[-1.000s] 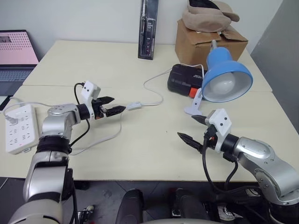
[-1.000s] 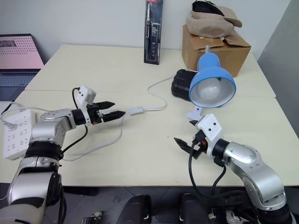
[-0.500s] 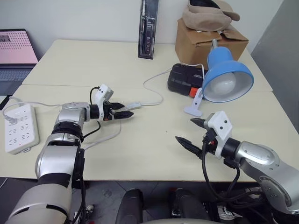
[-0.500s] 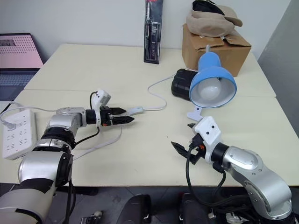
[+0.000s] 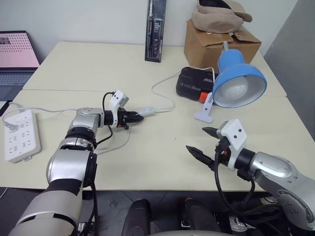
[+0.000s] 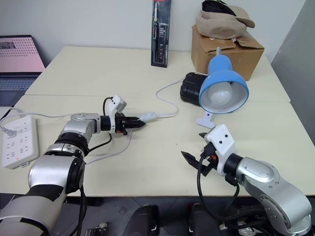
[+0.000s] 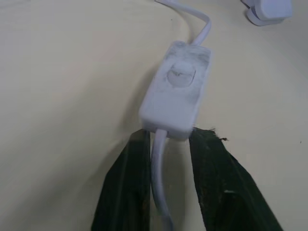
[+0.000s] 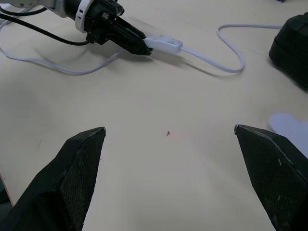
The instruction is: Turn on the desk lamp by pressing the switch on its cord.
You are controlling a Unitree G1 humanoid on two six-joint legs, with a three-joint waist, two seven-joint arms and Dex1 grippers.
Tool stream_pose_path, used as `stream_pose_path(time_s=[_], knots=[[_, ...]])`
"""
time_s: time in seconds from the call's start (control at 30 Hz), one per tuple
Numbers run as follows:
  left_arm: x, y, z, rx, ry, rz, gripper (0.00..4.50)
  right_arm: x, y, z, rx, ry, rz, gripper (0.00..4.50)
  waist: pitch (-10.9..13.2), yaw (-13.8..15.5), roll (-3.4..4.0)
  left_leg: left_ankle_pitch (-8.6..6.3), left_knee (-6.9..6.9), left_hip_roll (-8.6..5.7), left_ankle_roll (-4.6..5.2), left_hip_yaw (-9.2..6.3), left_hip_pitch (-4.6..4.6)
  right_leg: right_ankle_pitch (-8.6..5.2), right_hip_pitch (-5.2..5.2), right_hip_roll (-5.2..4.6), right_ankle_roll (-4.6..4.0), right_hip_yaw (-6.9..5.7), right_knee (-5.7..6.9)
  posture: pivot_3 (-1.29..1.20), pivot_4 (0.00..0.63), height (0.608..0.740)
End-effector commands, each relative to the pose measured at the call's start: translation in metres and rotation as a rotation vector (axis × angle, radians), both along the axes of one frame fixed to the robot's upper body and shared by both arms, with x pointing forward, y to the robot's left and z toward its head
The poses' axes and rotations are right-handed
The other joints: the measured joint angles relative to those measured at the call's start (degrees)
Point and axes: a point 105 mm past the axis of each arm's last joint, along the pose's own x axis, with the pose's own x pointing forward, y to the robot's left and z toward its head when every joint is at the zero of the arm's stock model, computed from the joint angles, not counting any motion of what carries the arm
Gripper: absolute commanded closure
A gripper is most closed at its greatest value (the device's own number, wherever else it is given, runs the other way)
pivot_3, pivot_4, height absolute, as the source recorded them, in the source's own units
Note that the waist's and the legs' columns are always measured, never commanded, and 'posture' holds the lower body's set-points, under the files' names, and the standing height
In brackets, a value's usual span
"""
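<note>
Nearest, the right gripper [image 5: 203, 141] hangs over the bare front of the desk [image 5: 162, 162], its jaws spread wide apart. Further in and to the left, the left gripper [image 6: 139, 124] lies low on the desk, jaws nearly together on either side of the cord [image 7: 159, 192] just behind the switch [image 7: 175, 91]. The cord curves on toward the black box [image 5: 195, 82]. Beyond, at right, stands the desk lamp [image 5: 238, 83], its bulb unlit.
</note>
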Motion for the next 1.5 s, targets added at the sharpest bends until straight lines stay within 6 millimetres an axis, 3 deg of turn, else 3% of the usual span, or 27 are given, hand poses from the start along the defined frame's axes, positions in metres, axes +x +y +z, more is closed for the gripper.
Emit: stream_pose_path(time_s=[0.03, 0.23, 0.47, 0.63, 0.67, 0.7, 0.97, 1.5], knots=[[0.004, -0.003, 0.016, -0.015, -0.066, -0.022, 4.49, -0.006, 0.002, 0.012, -0.001, -0.055, 0.014, 0.0, 0.0, 0.0, 0.0, 0.0, 0.0, 0.0, 0.0, 0.0, 0.0, 0.0, 0.0, 0.0, 0.0, 0.0, 0.0, 0.0, 0.15, 0.74], [-0.003, 0.006, 0.012, -0.002, -0.083, -0.049, 4.49, -0.007, 0.002, 0.011, -0.003, -0.051, 0.017, 0.0, 0.0, 0.0, 0.0, 0.0, 0.0, 0.0, 0.0, 0.0, 0.0, 0.0, 0.0, 0.0, 0.0, 0.0, 0.01, 0.0, 0.15, 0.74], [-0.037, 0.02, 0.002, 0.029, -0.057, -0.184, 4.49, -0.008, 0.002, 0.009, 0.003, -0.037, 0.032, 0.0, 0.0, -0.3, 0.0, 0.0, -0.01, 0.05, -0.01, 0.01, 0.03, 0.0, 0.0, 0.01, -0.02, 0.03, 0.03, 0.0, 0.15, 0.74], [-0.052, 0.029, -0.013, 0.122, -0.081, -0.185, 4.49, -0.007, 0.003, 0.009, 0.011, -0.03, 0.041, 0.0, 0.0, -0.2, 0.01, 0.01, 0.0, 0.06, -0.01, 0.01, 0.07, 0.0, 0.04, -0.02, -0.02, 0.05, 0.03, 0.0, 0.15, 0.74], [-0.052, 0.029, -0.015, 0.137, -0.097, -0.177, 4.49, -0.007, 0.003, 0.009, 0.013, -0.029, 0.045, 0.0, 0.0, -0.2, 0.0, 0.01, 0.01, 0.05, -0.01, -0.01, 0.1, 0.0, 0.09, -0.04, -0.02, 0.04, 0.05, 0.0, 0.15, 0.74], [-0.053, 0.03, -0.019, 0.173, -0.121, -0.183, 3.97, -0.006, 0.004, 0.01, 0.013, -0.029, 0.051, 0.0, 0.0, -0.1, 0.01, 0.01, 0.02, 0.06, 0.0, 0.0, 0.11, 0.01, 0.1, -0.04, -0.01, 0.04, 0.05, 0.0, 0.15, 0.74], [-0.052, 0.03, -0.015, 0.196, -0.218, -0.154, 2.47, -0.004, 0.004, 0.011, 0.017, -0.027, 0.057, 0.0, -0.1, 0.0, 0.0, 0.02, 0.02, 0.05, 0.02, 0.0, 0.36, 0.06, 0.3, -0.05, 0.02, 0.06, 0.08, 0.0, 0.15, 0.74], [-0.036, 0.011, -0.001, 0.078, -0.224, -0.084, 2.47, -0.004, 0.006, 0.01, 0.013, -0.028, 0.066, 0.0, 0.0, 0.0, 0.0, 0.04, 0.02, 0.03, 0.05, 0.02, 0.33, 0.1, 0.29, -0.04, 0.05, 0.09, 0.04, 0.0, 0.15, 0.74]])
